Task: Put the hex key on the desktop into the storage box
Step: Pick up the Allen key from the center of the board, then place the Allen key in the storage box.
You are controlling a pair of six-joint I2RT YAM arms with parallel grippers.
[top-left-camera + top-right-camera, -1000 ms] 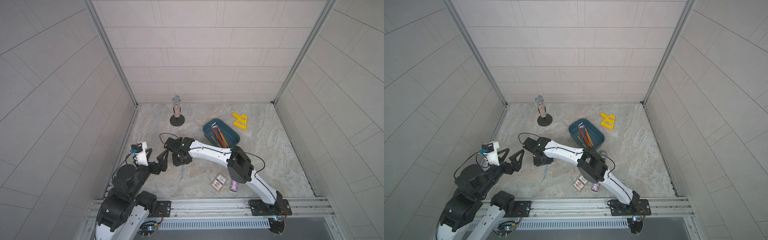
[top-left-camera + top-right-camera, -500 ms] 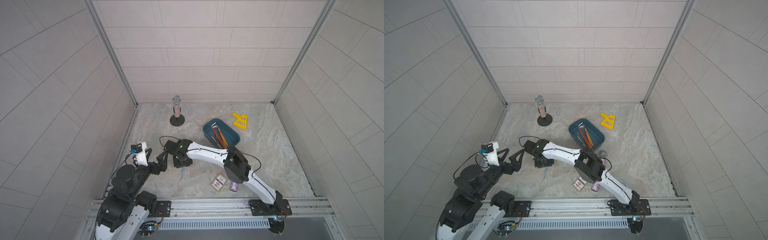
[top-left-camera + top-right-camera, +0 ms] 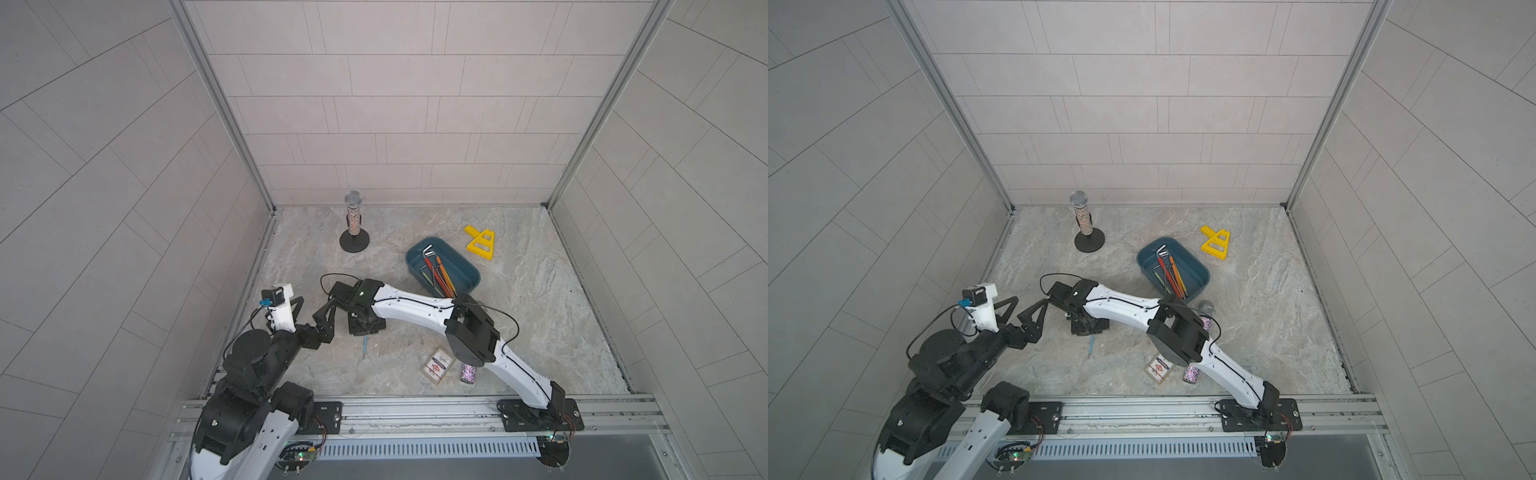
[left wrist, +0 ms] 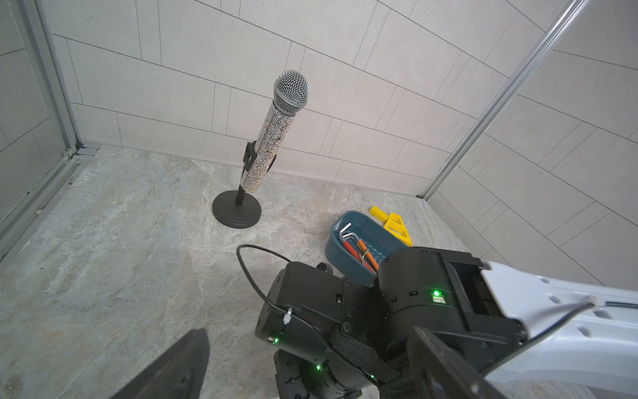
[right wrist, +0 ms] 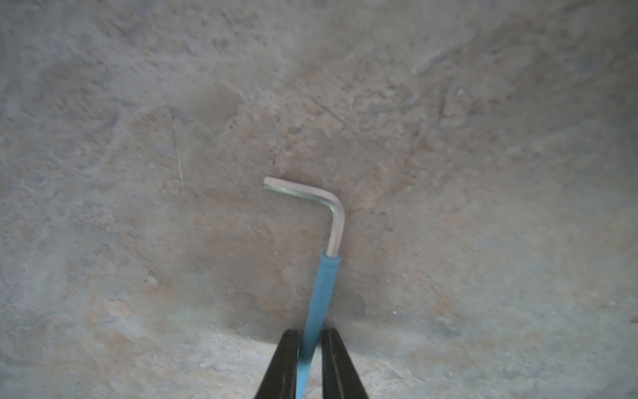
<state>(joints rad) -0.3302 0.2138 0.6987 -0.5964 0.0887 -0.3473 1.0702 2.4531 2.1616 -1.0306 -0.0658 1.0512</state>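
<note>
Blue-sleeved L-bent hex key (image 5: 325, 278) on marbled desktop (image 5: 138, 241)

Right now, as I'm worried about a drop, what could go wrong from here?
1. The right gripper pinches the hex key only by its thin blue sleeve, so it may swivel or slip when lifted.
2. The open left gripper sits close beside the right wrist. A lift could clip it.
3. The storage box already holds several other keys, so this one may end up propped on the rim.
</note>
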